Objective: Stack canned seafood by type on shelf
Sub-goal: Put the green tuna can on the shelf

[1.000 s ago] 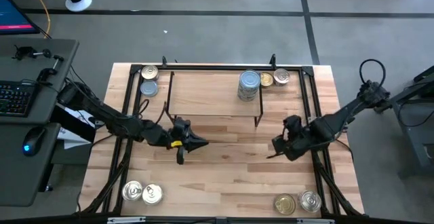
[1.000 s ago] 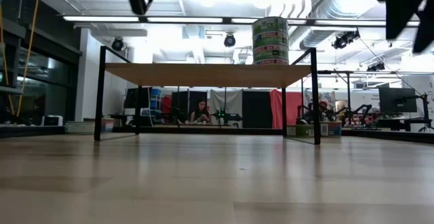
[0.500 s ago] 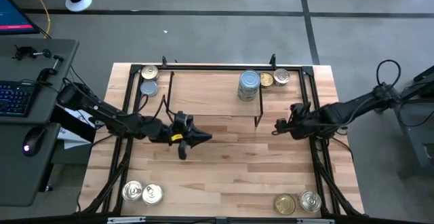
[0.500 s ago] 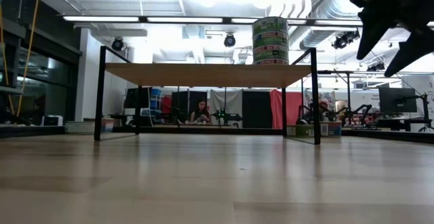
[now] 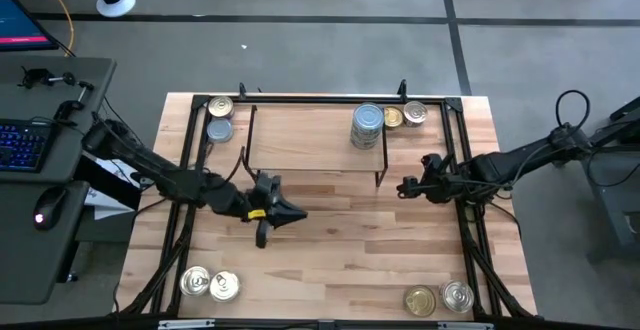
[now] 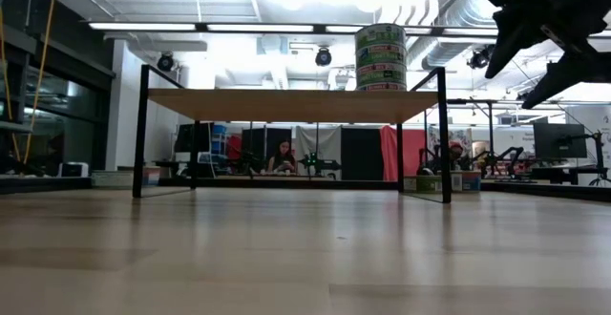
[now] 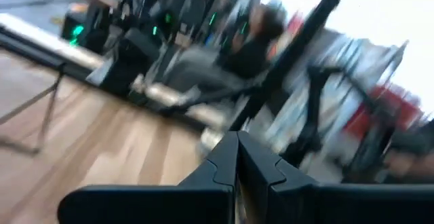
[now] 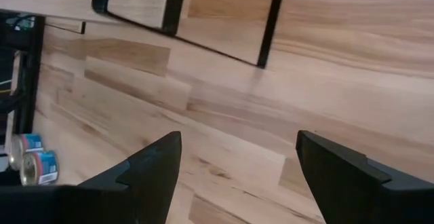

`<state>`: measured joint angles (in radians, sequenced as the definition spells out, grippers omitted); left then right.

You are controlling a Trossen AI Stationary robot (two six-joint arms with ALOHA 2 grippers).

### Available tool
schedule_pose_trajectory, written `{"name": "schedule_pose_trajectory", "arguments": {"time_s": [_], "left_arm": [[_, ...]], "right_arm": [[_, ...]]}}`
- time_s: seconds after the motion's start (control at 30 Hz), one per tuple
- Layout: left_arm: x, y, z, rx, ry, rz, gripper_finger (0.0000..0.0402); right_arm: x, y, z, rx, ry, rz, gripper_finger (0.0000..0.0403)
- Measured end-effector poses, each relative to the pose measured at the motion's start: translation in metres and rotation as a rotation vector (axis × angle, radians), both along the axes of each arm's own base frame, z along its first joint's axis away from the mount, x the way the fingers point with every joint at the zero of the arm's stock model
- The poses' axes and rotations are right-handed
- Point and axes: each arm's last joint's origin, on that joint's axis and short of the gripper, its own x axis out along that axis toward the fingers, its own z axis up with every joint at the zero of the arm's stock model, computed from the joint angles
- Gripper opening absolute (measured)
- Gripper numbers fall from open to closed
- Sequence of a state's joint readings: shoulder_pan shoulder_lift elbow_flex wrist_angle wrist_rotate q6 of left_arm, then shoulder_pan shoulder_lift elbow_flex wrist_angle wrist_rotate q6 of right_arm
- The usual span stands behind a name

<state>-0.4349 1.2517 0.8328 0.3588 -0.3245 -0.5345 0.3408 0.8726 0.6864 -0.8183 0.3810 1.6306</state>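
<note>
Since the earlier high view, the right hand [image 5: 404,186] is now sitting nearer the shelf's right front leg, and the left hand [image 5: 290,215] is now hovering slightly higher above the desk [image 5: 340,260]; the tins are keeping their places.

Progress, as a judgement: the task is only partly done. One tall stack of pale-blue-topped round tins [image 5: 368,126] is standing at the 2 o'clock corner of the low light-wood board shelf on thin black wire legs [image 5: 300,140]. Loose tins are remaining on the desk:
- a gold-topped and a silver-topped tin just beside the stack, at 1 o'clock;
- a gold tin and a pale-blue tin [image 5: 220,118] at 11 o'clock;
- two silver-topped tins [image 5: 210,284] at 7 o'clock;
- a gold and a silver tin [image 5: 438,298] at 5 o'clock.

Right hand: fingers [image 8: 152,173] are standing apart, holding nothing. Left hand: fingers [image 7: 234,163] are pressing together, holding nothing.

Materials: the desk is showing butcher-block planking with visible grain. Tins are flat, cylindrical metal with printed side labels. Shelf legs are thin bent black wire.
</note>
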Motion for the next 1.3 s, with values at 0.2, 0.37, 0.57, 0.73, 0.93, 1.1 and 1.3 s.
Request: {"name": "schedule_pose_trajectory", "arguments": {"time_s": [0.2, 0.37, 0.57, 0.73, 0.93, 1.1, 1.3], "left_arm": [[-0.024, 0.01, 0.063, 0.305, 0.324, 0.09, 0.0], [-0.04, 0.017, 0.1, 0.405, 0.364, 0.119, 0.0], [-0.057, -0.017, 0.08, 0.344, 0.529, -0.088, 0.0], [-0.076, -0.052, 0.054, 0.308, 0.709, -0.071, 0.0], [-0.078, -0.089, 0.038, 0.251, 0.703, -0.069, 0.0], [-0.049, -0.102, 0.031, 0.203, 0.646, -0.115, 0.0], [-0.013, -0.093, 0.024, 0.162, 0.633, -0.178, 0.0]], "right_arm": [[0.007, 0.003, 0.001, 0.026, -0.04, 0.005, 0.0282], [0.011, 0.004, 0.002, 0.022, -0.082, -0.008, 0.0282], [0.02, 0.006, 0.011, 0.037, -0.212, -0.031, 0.0282], [0.027, 0.007, 0.019, -0.052, -0.302, 0.036, 0.0282], [0.035, 0.013, 0.021, -0.042, -0.34, 0.149, 0.0282], [0.048, 0.039, 0.007, 0.103, -0.286, 0.343, 0.0282], [0.055, 0.09, -0.005, 0.296, -0.303, 0.561, 0.0282]]}}
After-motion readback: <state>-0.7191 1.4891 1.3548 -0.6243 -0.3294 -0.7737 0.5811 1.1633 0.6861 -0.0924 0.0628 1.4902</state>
